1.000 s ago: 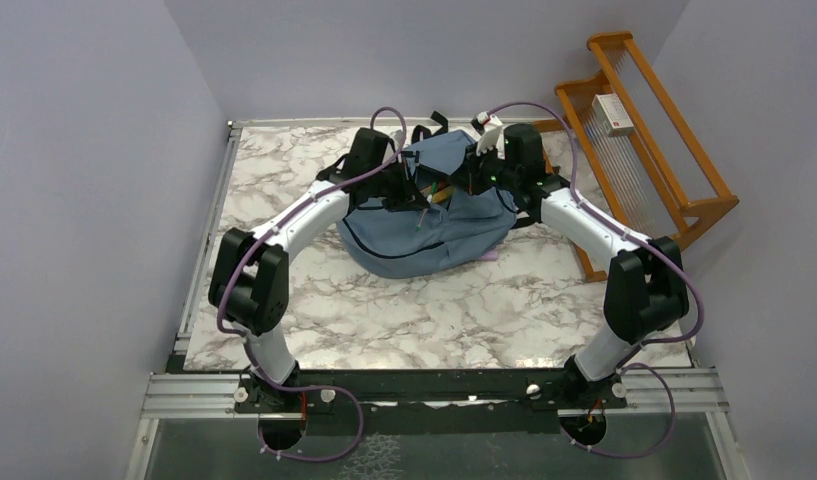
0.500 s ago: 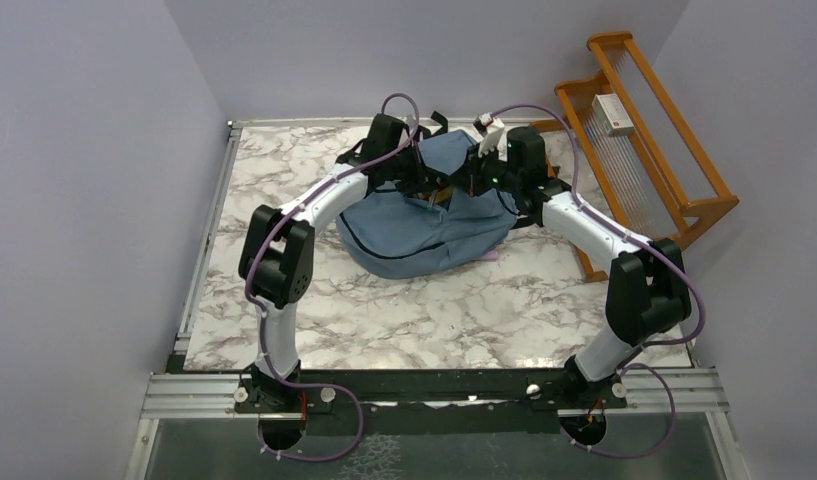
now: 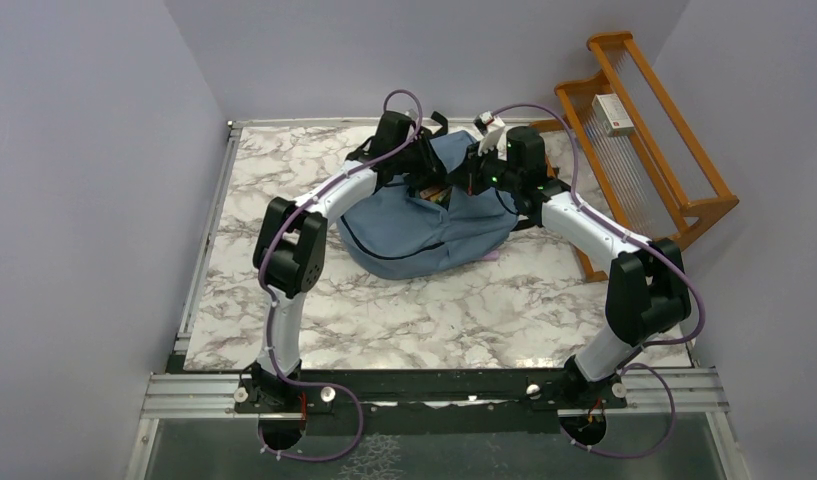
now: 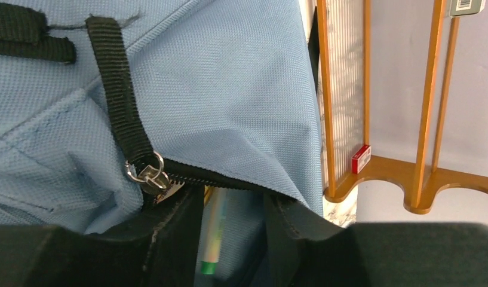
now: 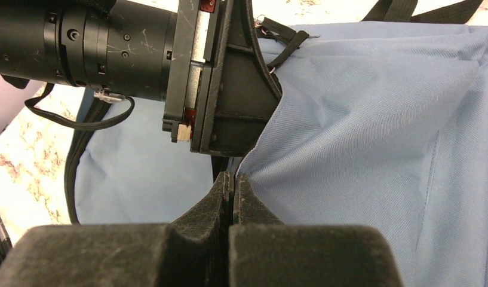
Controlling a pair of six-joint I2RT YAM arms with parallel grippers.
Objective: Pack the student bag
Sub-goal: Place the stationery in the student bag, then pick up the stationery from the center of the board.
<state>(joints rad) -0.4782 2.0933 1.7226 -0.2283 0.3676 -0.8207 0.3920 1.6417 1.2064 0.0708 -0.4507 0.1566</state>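
Observation:
The student bag [image 3: 424, 225], slate-blue and soft, lies at the back middle of the marble table [image 3: 404, 310]. Both grippers meet at its top opening. My left gripper [image 3: 426, 178] is open with its fingertips [image 4: 169, 233] inside the unzipped mouth. A pale pen with a green end [image 4: 211, 236] lies loose between them inside the bag. The metal zipper pull [image 4: 147, 176] hangs just left of the jaws. My right gripper [image 5: 231, 182] is shut on the edge of the bag's opening, holding the fabric up. The left gripper's body [image 5: 217, 78] sits just beyond it.
A wooden rack [image 3: 644, 130] stands off the table's right back corner, with a small white box [image 3: 612, 113] on it. A small red box [image 4: 361, 158] sits on the rack's lower rail. Black straps [image 5: 80, 125] trail from the bag on the table.
My left arm has reached further back and right, into the bag's mouth, and its jaws have opened, letting go of the pen. The right gripper has kept its grip on the bag's edge.

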